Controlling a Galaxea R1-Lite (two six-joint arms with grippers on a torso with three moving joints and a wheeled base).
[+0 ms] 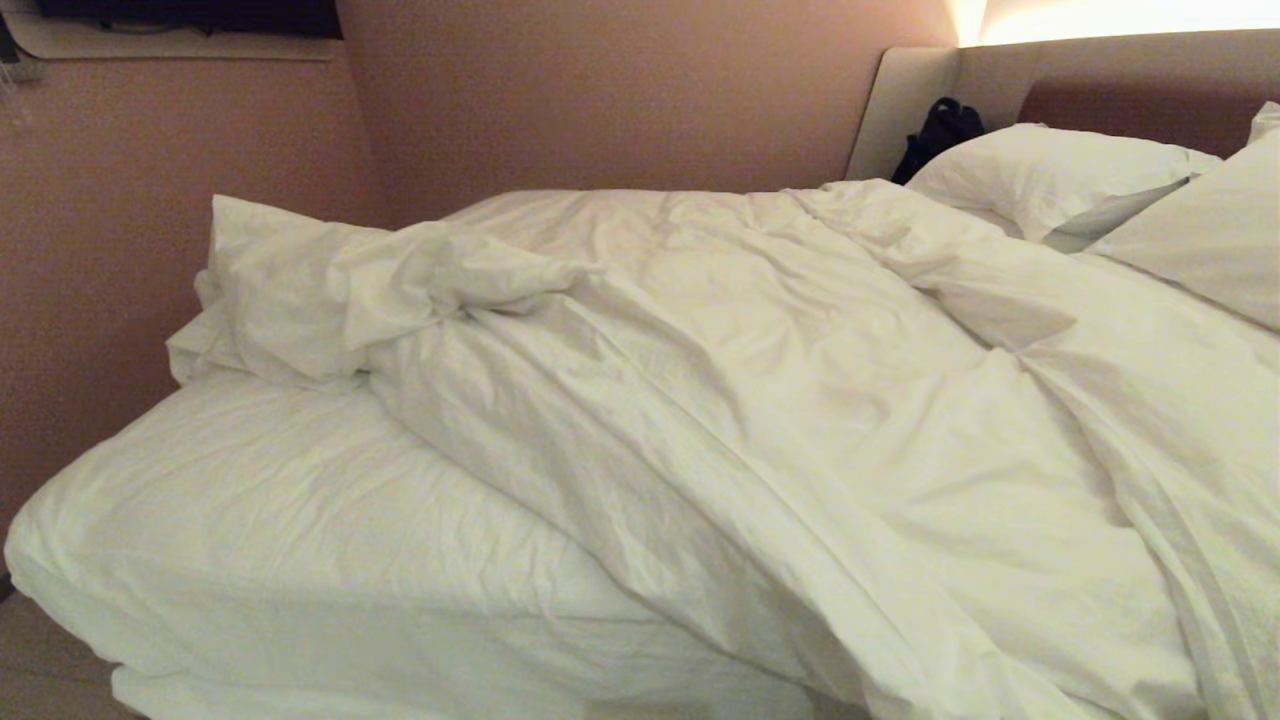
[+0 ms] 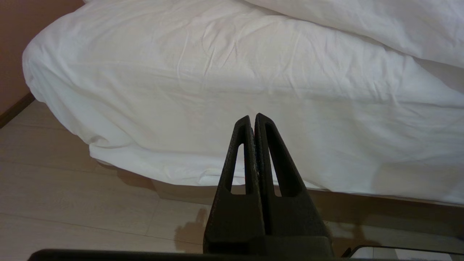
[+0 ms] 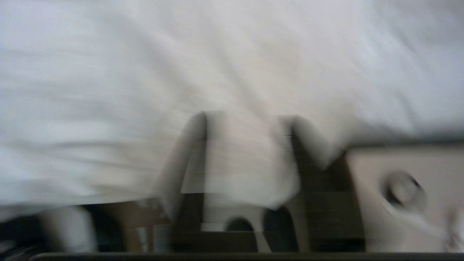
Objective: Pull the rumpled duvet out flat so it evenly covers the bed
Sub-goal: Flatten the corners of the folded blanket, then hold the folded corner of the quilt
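A bedroom: a bed (image 1: 300,560) with white pillows (image 1: 1050,180), padded headboard (image 1: 1100,80) and rumpled duvet (image 1: 750,400).

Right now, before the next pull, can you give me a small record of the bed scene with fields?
duvet: bunched, lying diagonally, heaped toward the far left corner
bed: near-left sheet uncovered
pillows: two, by headboard
left gripper: shut, empty, low beside the bed
right gripper: fingers apart, white cloth between them

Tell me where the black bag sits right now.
In the head view, the black bag sits at the bed's far right, against the headboard, just behind the pillow.
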